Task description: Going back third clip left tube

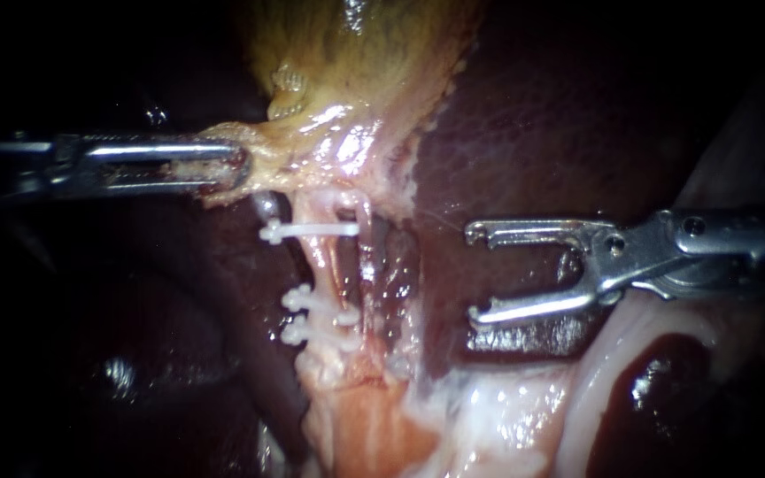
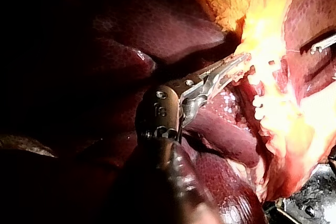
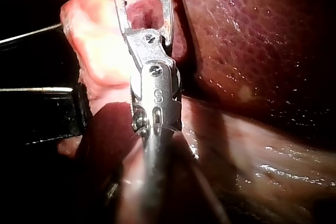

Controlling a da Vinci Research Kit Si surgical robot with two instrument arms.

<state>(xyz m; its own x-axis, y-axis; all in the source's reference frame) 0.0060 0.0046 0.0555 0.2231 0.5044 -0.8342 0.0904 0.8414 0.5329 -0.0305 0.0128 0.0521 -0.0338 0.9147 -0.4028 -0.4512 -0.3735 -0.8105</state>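
The liver (image 1: pixel 577 115) is filling most of the endoscope view, dark red, and its left part is sinking into shadow where almost nothing can be made out. Above it the gallbladder (image 1: pixel 365 53) is hanging yellow-green, and its top is being cut off by the frame. Two instruments are showing, both shafts running out of the frame. My left instrument (image 1: pixel 234 168) is coming in from the left and its jaws are pinching the pale lower end of the gallbladder from two sides – the tips are half buried in that tissue. My right instrument (image 1: pixel 473 273) is coming in from the right, its jaws standing wide apart and holding nothing, over the liver and apart from the clips. The left tube (image 1: pixel 322 265) is running down from the gallbladder between the two instruments, and its lower end is disappearing into whitish tissue. Three white clips are sitting on it – the long upper clip (image 1: pixel 312 230) is crossing it near the top, while the middle clip (image 1: pixel 316 301) and the lowest clip (image 1: pixel 316 335) are lying close together further down. A glistening strand (image 1: pixel 369 257) is lying just right of the tube, and I cannot tell if it is a second tube
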